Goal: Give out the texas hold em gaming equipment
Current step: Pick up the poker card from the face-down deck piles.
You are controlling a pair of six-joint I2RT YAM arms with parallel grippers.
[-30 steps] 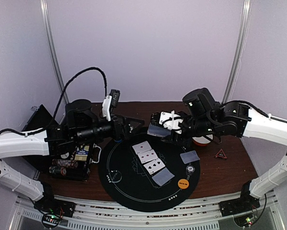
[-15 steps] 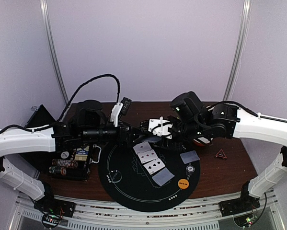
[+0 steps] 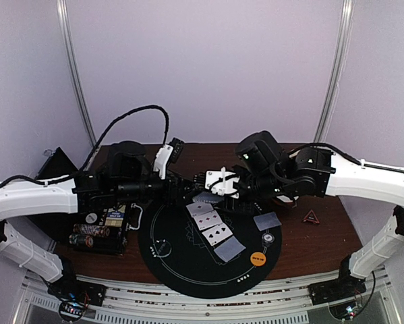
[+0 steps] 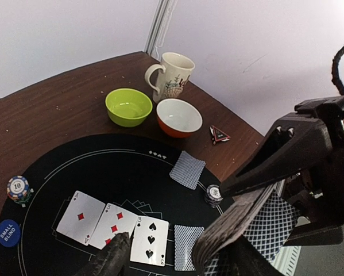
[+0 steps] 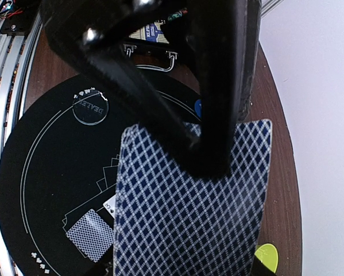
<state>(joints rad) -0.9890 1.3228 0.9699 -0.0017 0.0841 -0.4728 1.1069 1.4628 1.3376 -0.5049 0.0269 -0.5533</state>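
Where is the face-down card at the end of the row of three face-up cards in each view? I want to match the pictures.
Top external: the face-down card lies below centre, on the black round mat, after the three face-up cards.
Left wrist: bottom centre, right of the face-up cards.
Right wrist: lower left, beside the large held card.
Shared landmark: the black round mat, in all three.
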